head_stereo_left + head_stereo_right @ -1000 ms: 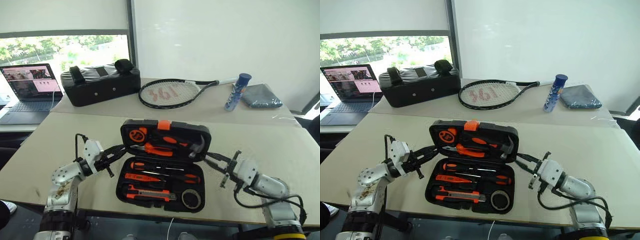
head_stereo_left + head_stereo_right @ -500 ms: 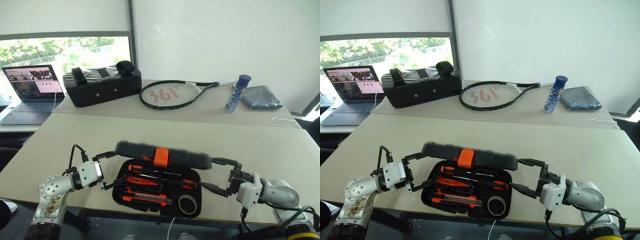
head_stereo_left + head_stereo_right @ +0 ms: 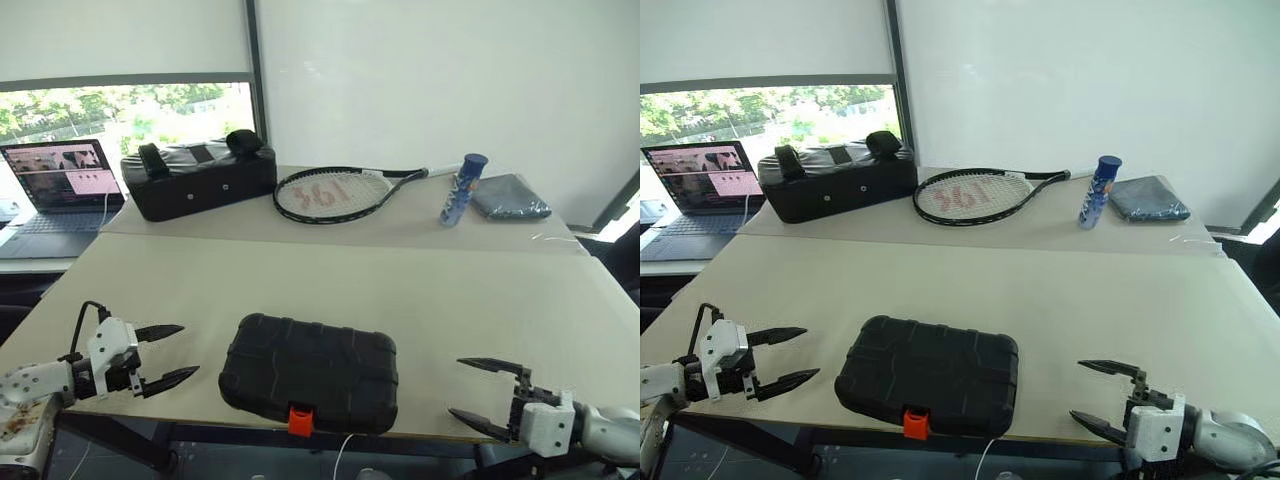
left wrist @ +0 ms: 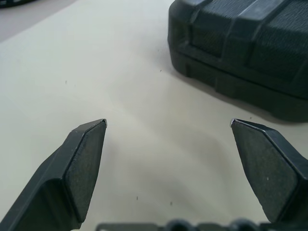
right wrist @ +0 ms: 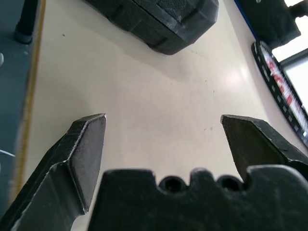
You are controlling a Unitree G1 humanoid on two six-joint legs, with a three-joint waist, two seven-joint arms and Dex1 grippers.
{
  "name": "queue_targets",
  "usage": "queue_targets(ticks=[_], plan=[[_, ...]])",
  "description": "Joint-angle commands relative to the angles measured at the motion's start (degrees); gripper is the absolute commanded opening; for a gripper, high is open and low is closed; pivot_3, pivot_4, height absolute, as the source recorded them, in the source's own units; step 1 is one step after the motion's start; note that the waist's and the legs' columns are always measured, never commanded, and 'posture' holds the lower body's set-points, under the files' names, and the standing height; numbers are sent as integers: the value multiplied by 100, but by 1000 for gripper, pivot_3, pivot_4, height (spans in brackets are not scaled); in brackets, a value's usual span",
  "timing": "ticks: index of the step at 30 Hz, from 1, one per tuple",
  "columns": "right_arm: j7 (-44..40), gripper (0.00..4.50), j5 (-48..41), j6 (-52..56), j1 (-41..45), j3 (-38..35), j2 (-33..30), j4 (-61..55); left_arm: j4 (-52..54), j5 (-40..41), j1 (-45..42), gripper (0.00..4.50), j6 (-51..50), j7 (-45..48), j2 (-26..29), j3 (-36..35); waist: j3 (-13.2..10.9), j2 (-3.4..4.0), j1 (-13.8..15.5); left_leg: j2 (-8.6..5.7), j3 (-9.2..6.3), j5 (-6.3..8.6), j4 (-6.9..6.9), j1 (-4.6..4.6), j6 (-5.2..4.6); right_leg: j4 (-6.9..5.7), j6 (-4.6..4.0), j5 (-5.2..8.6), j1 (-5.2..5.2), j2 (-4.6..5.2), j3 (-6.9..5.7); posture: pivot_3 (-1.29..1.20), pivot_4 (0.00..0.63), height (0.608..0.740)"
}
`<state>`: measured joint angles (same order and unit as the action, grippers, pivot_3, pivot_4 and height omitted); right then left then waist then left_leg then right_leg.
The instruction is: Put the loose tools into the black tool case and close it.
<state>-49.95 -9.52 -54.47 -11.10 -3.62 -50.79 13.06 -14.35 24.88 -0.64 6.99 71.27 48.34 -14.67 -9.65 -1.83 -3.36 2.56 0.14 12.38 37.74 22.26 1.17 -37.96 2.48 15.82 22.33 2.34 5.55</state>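
The black tool case (image 3: 309,373) lies lid-down at the table's (image 3: 480,290) front edge, left gripper (image 3: 170,353) and right gripper (image 3: 479,392) both spread wide and empty beside it, so pressing the orange latch (image 3: 300,419) firmly should finish it.

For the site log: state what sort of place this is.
Probably an office or lab room, not a workshop: plain pale tables, an open laptop by a window, and a bare white wall behind a tennis racket.
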Motion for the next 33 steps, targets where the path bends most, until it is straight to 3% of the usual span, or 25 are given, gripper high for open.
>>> queue_targets(ticks=[1,10,11,16,20,29,33], plan=[[-200,3045,-734,903,-244,170,-197,-1011,192,175,-271,3696,-194,134,-52,46,0,-1,18,1,0,0,0,0,0,0,0,0,0,0,0,0,150,740],[-159,20,-373,3204,-33,846,85,-2373,837,-175,-504,306,-670,68,-345,829,0,-2,74,2,0,1,0,5,1,0,-1,0,4,-3,1,0,150,740],[-80,0,-311,3535,100,907,161,-2450,895,-291,-483,39,-675,111,-307,958,0,-3,82,2,1,1,0,6,1,1,0,0,4,-3,1,0,150,740],[4,0,-249,4151,729,1035,538,-2552,1319,-269,-347,39,-1188,211,-262,1261,-1,-4,93,0,1,1,0,9,1,7,1,0,5,-1,1,0,150,740],[21,0,-163,4615,1350,1095,794,-2366,1599,-176,-454,39,-1546,-158,-597,1271,-3,-6,94,1,0,2,1,13,-1,10,4,1,7,0,-1,0,150,740],[138,0,498,4776,2928,1234,1538,-787,1503,-291,-1000,39,-2096,-1047,-1344,1182,-7,-12,99,-4,-4,1,3,25,-1,9,-7,-13,19,-1,-3,0,150,740],[113,0,772,4498,3360,1201,1622,-122,1378,-311,-986,39,-1999,-973,-1384,1146,-6,-12,84,-7,-6,1,5,87,-1,-3,-33,-33,85,0,0,0,150,740]])
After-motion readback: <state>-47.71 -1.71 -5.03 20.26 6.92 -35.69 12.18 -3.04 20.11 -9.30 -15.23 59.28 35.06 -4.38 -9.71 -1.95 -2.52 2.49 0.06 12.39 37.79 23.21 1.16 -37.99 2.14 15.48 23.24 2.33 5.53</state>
